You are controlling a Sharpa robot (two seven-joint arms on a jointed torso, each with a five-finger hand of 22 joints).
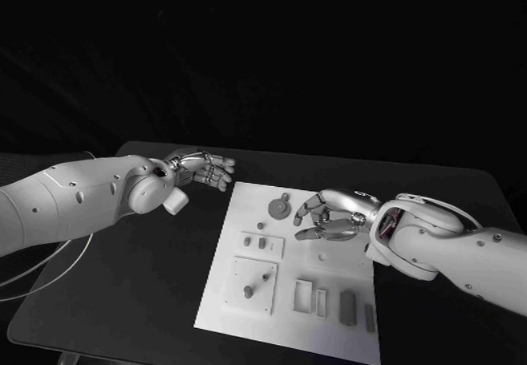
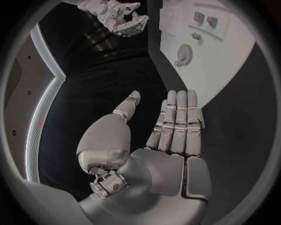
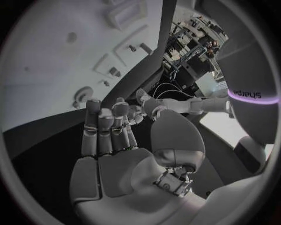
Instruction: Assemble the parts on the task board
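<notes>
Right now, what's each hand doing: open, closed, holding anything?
Left hand: open, empty, beside the task board.
Right hand: open, fingers slightly curled, holding nothing, over the board.

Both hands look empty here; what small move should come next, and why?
Probably lower the right hand onto the gear-shaped part just beside its fingers. That hand hovers open over the task board far end, while the left hand is off the board, holding nothing.
</notes>
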